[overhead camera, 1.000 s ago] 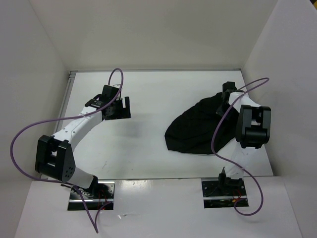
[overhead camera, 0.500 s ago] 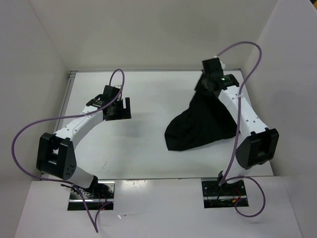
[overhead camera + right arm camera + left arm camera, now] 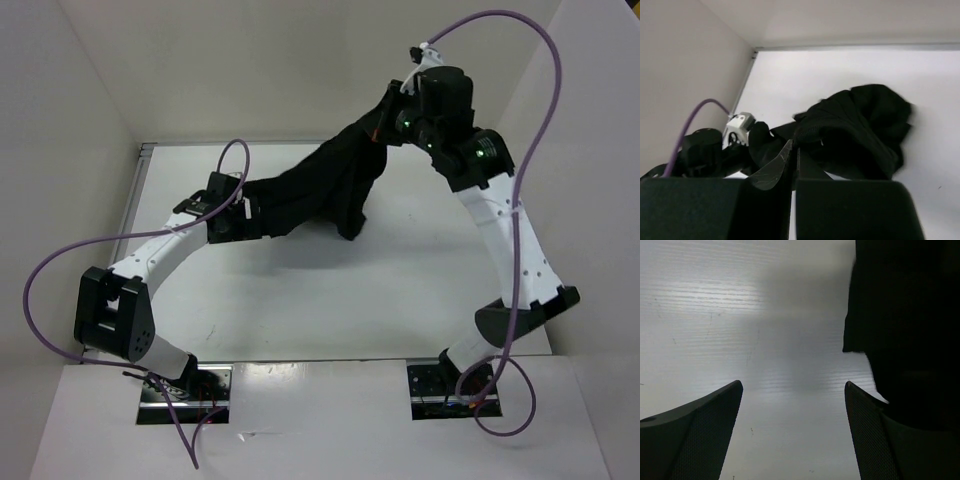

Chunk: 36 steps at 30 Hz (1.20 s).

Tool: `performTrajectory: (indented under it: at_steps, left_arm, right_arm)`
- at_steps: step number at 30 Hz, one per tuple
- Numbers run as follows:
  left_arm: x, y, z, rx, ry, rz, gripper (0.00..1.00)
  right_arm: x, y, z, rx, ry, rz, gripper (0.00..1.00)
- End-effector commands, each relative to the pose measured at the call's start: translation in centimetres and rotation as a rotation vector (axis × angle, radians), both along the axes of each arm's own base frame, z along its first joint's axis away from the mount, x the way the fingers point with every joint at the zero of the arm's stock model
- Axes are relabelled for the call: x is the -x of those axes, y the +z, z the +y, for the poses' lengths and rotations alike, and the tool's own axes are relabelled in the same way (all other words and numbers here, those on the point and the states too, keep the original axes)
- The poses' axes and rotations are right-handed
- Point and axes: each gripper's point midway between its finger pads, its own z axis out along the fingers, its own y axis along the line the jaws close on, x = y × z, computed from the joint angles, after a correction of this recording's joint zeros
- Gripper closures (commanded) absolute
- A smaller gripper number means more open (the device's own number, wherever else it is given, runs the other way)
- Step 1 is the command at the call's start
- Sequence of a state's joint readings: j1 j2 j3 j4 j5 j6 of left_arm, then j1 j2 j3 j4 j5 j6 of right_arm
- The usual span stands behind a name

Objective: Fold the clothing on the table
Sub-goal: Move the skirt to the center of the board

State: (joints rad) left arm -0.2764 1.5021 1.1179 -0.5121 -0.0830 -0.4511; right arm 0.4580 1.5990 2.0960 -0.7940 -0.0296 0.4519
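White bench lies under the black clothing, which hangs from the clenched right fingers near the far edge. The left fingers stand released beside its drooping end; best they pinch 1 lower corner squarely.

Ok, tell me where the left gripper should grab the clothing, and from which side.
Grip the low trailing edge of the clothing, which hangs beside the open left gripper. Come at it sideways from the robot's left: the right gripper is shut on the upper end, held high, so the lower end likely hangs as a thin flap.
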Motion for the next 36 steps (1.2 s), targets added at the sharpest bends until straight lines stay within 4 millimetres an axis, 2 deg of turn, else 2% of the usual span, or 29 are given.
performTrajectory:
  at_steps: [1, 2, 3, 4, 5, 6, 7, 8, 9, 11, 12, 13, 14, 15, 17, 19, 20, 22, 23, 24, 26, 28, 29, 30, 31, 33, 34, 35, 36]
  left_arm:
    - [-0.3, 0.1, 1.4, -0.039, 0.06, -0.006, 0.11]
    - [-0.3, 0.1, 1.4, -0.039, 0.06, -0.006, 0.11]
    - [-0.3, 0.4, 1.4, -0.036, 0.061, -0.017, 0.11]
    - [-0.3, 0.4, 1.4, -0.036, 0.061, -0.017, 0.11]
    - [-0.4, 0.4, 1.7, -0.036, 0.07, -0.016, 0.11]
    - [-0.2, 0.3, 1.8, -0.039, 0.07, -0.008, 0.11]
    - [-0.5, 1.0, 1.7, -0.033, 0.07, -0.027, 0.11]
    - [-0.4, 0.9, 2.1, -0.036, 0.081, -0.018, 0.11]
    - [-0.4, 0.9, 2.1, -0.036, 0.081, -0.018, 0.11]
    - [-0.2, 1.6, 2.5, -0.032, 0.09, -0.029, 0.11]
    - [-0.2, 1.6, 2.6, -0.038, 0.083, -0.03, 0.11]
    - [0.0, 1.5, 2.7, -0.032, 0.085, -0.019, 0.11]
    - [0.0, 1.5, 2.7, -0.032, 0.085, -0.019, 0.11]
    - [0.0, 1.4, 2.6, -0.028, 0.071, -0.017, 0.11]
    - [-0.1, 1.8, 2.0, 0.0, 0.052, -0.021, 0.11]
    - [-0.4, 2.4, 1.3, 0.022, 0.017, -0.035, 0.11]
    - [-0.7, 2.7, 0.3, 0.068, -0.016, -0.039, 0.11]
    - [-1.4, 3.3, -0.7, 0.098, -0.077, -0.069, 0.18]
    - [-2.2, 3.8, -1.3, 0.117, -0.102, -0.094, 0.21]
    - [-2.2, 3.4, -2.8, 0.126, -0.139, -0.076, 0.26]
    - [-3.1, 3.6, -4.5, 0.127, -0.216, -0.087, 0.45]
    - [-4.8, 4.1, -7.5, 0.167, -0.292, -0.083, 0.63]
    - [-5.4, 2.4, -8.6, 0.163, -0.322, -0.037, 0.82]
    - [-6.8, 4.2, -10.6, 0.18, -0.359, -0.084, 0.89]
    - [-7.5, 2.5, -11.6, 0.175, -0.372, -0.053, 0.97]
    - [-9.1, 2.5, -13.5, 0.164, -0.382, -0.078, 1.0]
    - [-10.2, 2.4, -15.3, 0.156, -0.399, -0.094, 1.0]
    - [-10.8, 2.3, -15.9, 0.149, -0.39, -0.1, 1.0]
    - [-11.8, 1.4, -16.3, 0.12, -0.377, -0.102, 1.0]
  right_arm:
    - [4.3, 7.9, -2.2, -0.062, 0.018, -0.229, 1.0]
    - [4.1, 7.1, -3.0, -0.042, -0.026, -0.209, 1.0]
    - [3.9, 4.4, -3.2, -0.003, -0.042, -0.141, 1.0]
    - [3.6, 2.7, -3.8, 0.019, -0.058, -0.099, 1.0]
    - [3.2, -1.1, -4.5, 0.056, -0.061, -0.008, 1.0]
    - [3.4, -3.5, -4.9, 0.074, -0.072, 0.058, 1.0]
    - [3.6, -5.8, -4.9, 0.087, -0.076, 0.117, 1.0]
    - [4.1, -9.7, -5.8, 0.113, -0.108, 0.214, 1.0]
    - [4.6, -11.6, -6.5, 0.127, -0.131, 0.268, 0.99]
    - [6.8, -17.0, -8.1, 0.203, -0.15, 0.438, 0.96]
    - [8.7, -19.2, -9.5, 0.248, -0.167, 0.549, 0.82]
    - [10.0, -21.3, -9.9, 0.282, -0.171, 0.642, 0.65]
    - [10.9, -22.4, -11.1, 0.333, -0.218, 0.698, 0.5]
    - [12.0, -23.2, -11.6, 0.38, -0.236, 0.734, 0.46]
    - [13.8, -22.5, -12.5, 0.412, -0.301, 0.739, 0.42]
    - [13.2, -20.4, -13.1, 0.387, -0.359, 0.685, 0.42]
    - [12.8, -19.6, -13.2, 0.372, -0.386, 0.662, 0.42]
    - [12.0, -18.5, -13.4, 0.342, -0.429, 0.622, 0.42]
    - [10.9, -18.0, -12.9, 0.306, -0.435, 0.584, 0.42]
    - [10.1, -18.3, -12.5, 0.304, -0.435, 0.581, 0.42]
    - [8.3, -19.2, -11.5, 0.275, -0.43, 0.57, 0.42]
    - [6.9, -21.4, -10.7, 0.271, -0.437, 0.604, 0.43]
    - [6.5, -22.1, -10.3, 0.267, -0.429, 0.611, 0.47]
    - [5.7, -23.1, -9.9, 0.259, -0.437, 0.618, 0.49]
    - [5.4, -23.6, -9.6, 0.243, -0.439, 0.626, 0.51]
    - [5.2, -24.6, -8.9, 0.216, -0.419, 0.634, 0.59]
    - [5.3, -25.1, -8.4, 0.195, -0.405, 0.648, 0.62]
    - [5.2, -25.5, -8.0, 0.184, -0.392, 0.649, 0.69]
    - [5.8, -26.3, -7.5, 0.162, -0.37, 0.673, 0.71]
